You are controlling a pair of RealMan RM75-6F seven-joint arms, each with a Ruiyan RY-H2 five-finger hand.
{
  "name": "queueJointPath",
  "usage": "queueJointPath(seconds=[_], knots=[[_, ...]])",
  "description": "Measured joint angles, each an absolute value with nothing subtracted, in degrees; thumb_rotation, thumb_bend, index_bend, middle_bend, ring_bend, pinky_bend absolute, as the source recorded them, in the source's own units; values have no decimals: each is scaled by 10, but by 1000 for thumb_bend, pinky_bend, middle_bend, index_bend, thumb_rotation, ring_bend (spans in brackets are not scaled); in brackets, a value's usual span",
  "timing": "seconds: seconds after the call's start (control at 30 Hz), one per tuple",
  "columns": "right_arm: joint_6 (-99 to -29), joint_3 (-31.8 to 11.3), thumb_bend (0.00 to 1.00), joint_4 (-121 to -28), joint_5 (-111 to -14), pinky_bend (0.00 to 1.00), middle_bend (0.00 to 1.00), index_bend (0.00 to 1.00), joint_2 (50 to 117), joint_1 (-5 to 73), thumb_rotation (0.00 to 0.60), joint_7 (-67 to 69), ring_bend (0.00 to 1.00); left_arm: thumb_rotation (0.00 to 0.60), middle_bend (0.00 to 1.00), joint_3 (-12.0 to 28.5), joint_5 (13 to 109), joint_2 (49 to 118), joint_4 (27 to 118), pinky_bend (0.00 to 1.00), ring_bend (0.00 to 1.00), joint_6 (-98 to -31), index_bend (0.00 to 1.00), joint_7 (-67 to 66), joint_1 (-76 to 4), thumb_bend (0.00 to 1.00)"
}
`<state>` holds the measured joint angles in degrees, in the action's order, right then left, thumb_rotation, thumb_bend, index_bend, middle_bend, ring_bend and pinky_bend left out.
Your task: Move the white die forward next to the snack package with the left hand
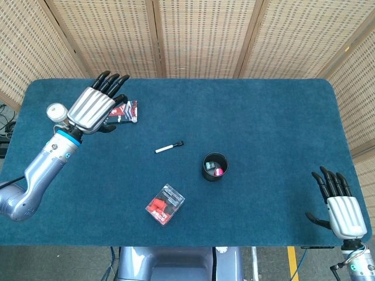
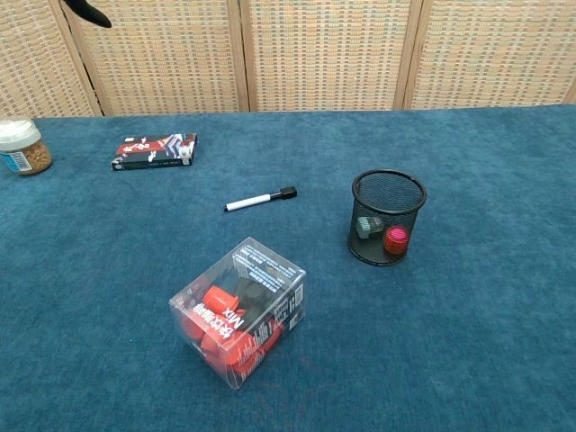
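The snack package (image 1: pixel 126 111) (image 2: pixel 154 150) is a flat red and black pack lying at the far left of the table. A small white patch (image 2: pixel 186 154) shows at its right end; I cannot tell whether that is the die. My left hand (image 1: pixel 92 108) hovers high over the table just left of the package, fingers straight and spread, with nothing seen in it. Only a dark fingertip (image 2: pixel 90 13) of it shows in the chest view. My right hand (image 1: pixel 340 206) rests with fingers spread at the near right corner.
A white-lidded jar (image 1: pixel 56 111) (image 2: pixel 22 147) stands left of the package. A marker (image 1: pixel 169 147) (image 2: pixel 260 199) lies mid-table, with a black mesh cup (image 1: pixel 215 166) (image 2: pixel 387 217) to its right. A clear box of red pieces (image 1: pixel 165 204) (image 2: pixel 238 310) sits near the front.
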<state>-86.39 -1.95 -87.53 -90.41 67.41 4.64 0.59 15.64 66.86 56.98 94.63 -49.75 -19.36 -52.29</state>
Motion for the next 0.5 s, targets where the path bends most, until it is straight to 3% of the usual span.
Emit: queueJointPath(seconds=[0.5], knots=[[-859,-18,156,-877,-904,0,0,47,672,48,600,10,0,600,0,109,697,583,952,0,0,-528,337,-178,-477,152]])
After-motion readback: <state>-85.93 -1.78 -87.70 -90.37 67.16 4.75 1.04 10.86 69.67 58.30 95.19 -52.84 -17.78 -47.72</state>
